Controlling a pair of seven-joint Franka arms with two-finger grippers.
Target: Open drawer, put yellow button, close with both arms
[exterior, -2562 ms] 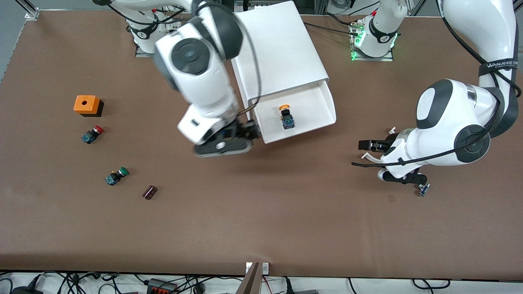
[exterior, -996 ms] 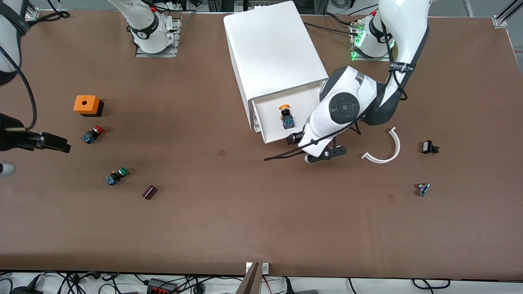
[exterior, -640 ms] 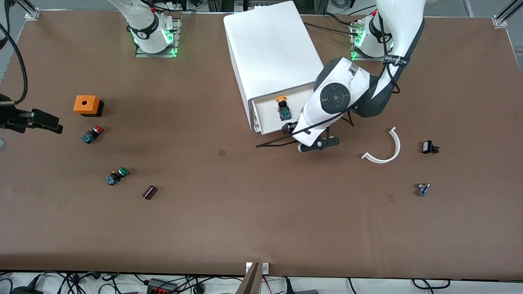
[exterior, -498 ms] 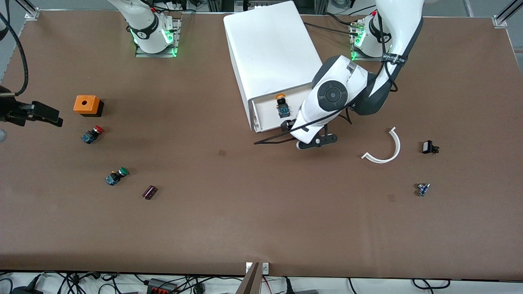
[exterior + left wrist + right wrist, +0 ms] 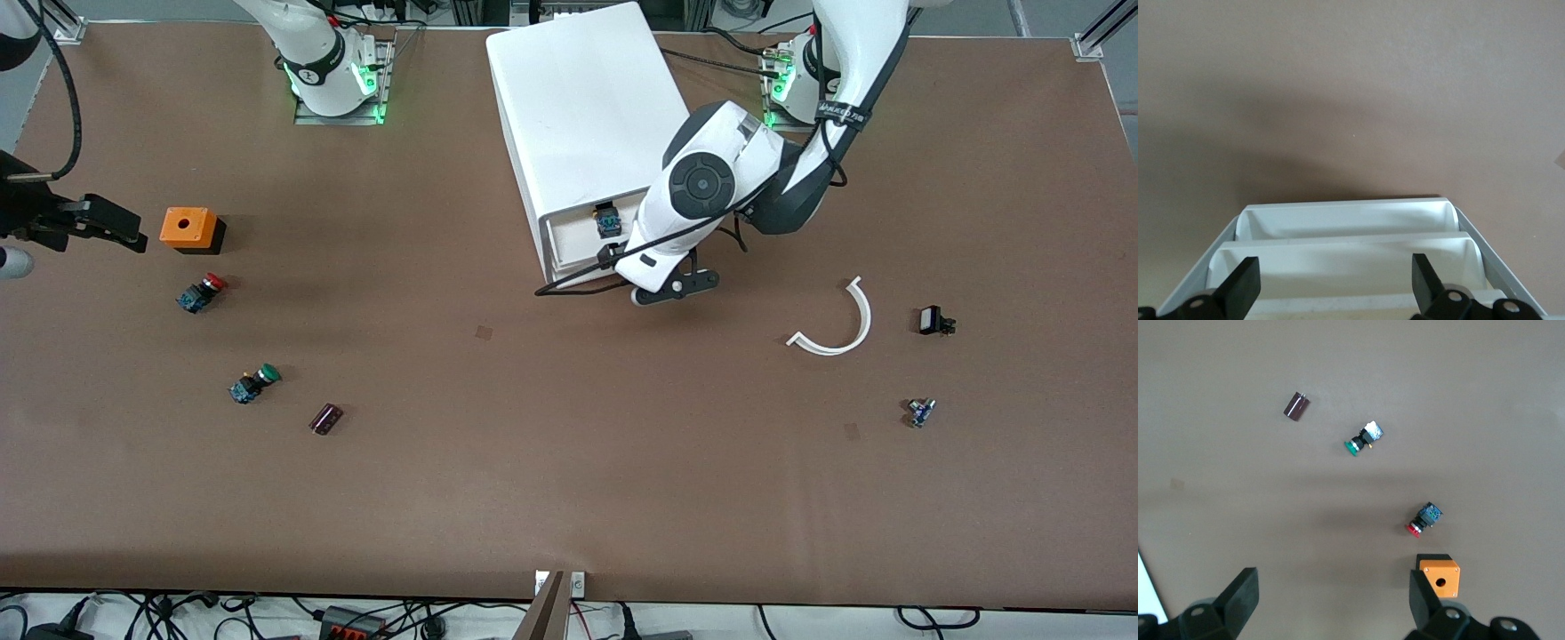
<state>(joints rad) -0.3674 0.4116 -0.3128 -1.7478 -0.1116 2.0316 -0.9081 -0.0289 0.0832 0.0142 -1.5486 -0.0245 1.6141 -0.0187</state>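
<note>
Left gripper point(image 5: 613, 260) set at front edge of drawer point(image 5: 578, 253), fingers point(image 5: 1241, 288) spread wide. Drawer seen nearly shut in cabinet point(image 5: 591, 124); yellow button point(image 5: 608, 220) inside, cap hidden. Right gripper point(image 5: 98, 222) held over table edge beside orange box point(image 5: 188, 228), fingers spread, arm waiting.

orange box point(image 5: 188, 228): near right arm's end
red button point(image 5: 201, 292): just beside it
white curved strip point(image 5: 839, 326): toward left arm's end

You're in a robotics lab: two arm bases point(image 5: 333, 71) bolted to a brown counter point(image 5: 569, 480), aluminium framing point(image 5: 62, 18) at its corner, cables point(image 5: 356, 618) along its edge.
</note>
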